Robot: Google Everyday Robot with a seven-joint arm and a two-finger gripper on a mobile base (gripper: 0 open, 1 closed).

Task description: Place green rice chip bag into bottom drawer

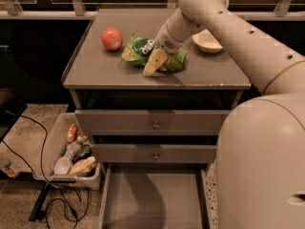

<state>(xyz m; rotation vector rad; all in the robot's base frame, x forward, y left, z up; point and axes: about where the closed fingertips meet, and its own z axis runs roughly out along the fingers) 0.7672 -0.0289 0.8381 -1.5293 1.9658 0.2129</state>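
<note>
The gripper (153, 66) is at the end of the big pale arm (248, 46). It is down on the green rice chip bag (136, 51), near the middle of the bag. I cannot tell if it is holding the bag or just touching it.

The bag lies flat on top of the grey cabinet (100, 73). It has a dark green round logo with white letters, but they are too blurry to read. A red round fruit (112, 38) sits just left of the bag. A white bowl (207, 42) sits to its right.

Below are two shut drawers with small knobs (156, 125). The bottom drawer (152, 199) is pulled out. A white bin (66, 180) of small packets stands on the floor beside the cabinet.
</note>
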